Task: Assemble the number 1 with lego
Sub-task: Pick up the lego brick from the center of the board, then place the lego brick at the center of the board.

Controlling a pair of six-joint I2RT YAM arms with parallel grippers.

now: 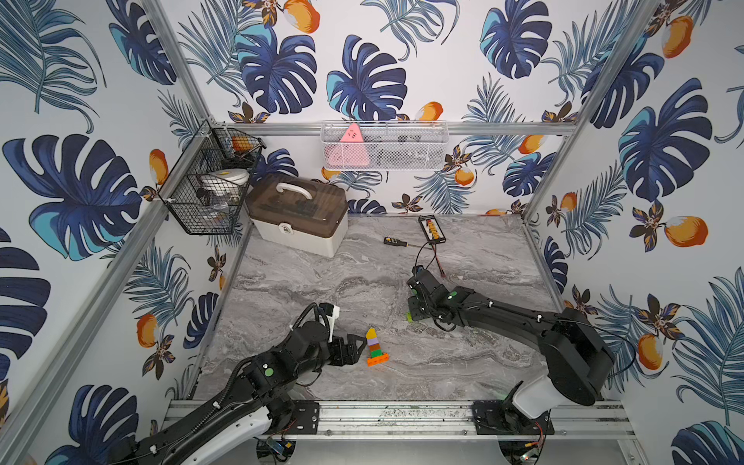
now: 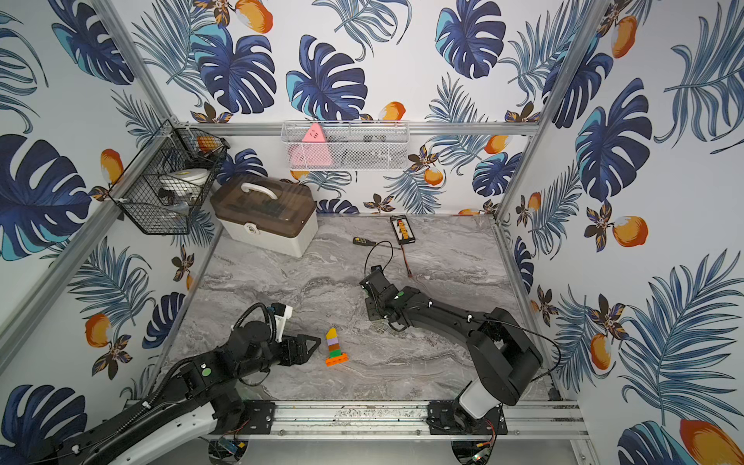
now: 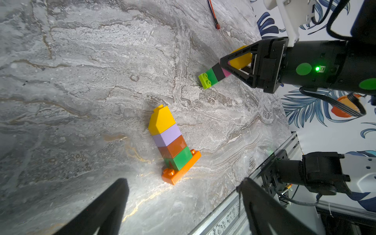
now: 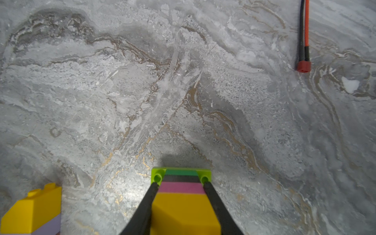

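Base down, the yellow-to-lime lego stack [image 4: 183,209] is clamped by the right gripper [image 4: 180,184]; the upright lego tower [image 3: 168,142] is seen just beyond the wide-open left gripper [image 1: 359,349].

Marble table [image 1: 322,282] — storage box [image 1: 298,219], screwdriver [image 1: 392,241], abacus [image 1: 431,229], cable [image 1: 437,261], upright lego tower [image 1: 376,346], second lego stack [image 3: 213,76] held base down in the right gripper

base-down stack [image 4: 181,188] between right gripper [image 4: 180,183] jaws: glossy smooth plastic | fingers [image 4: 146,203]: matt black plastic look | upright stack [image 3: 171,142] off to one side of the jaws: same glossy plastic | table [image 4: 183,91] under the jaws: marble-patterned, smooth, faint sheen noted | rail [image 3: 223,219]: bare metal
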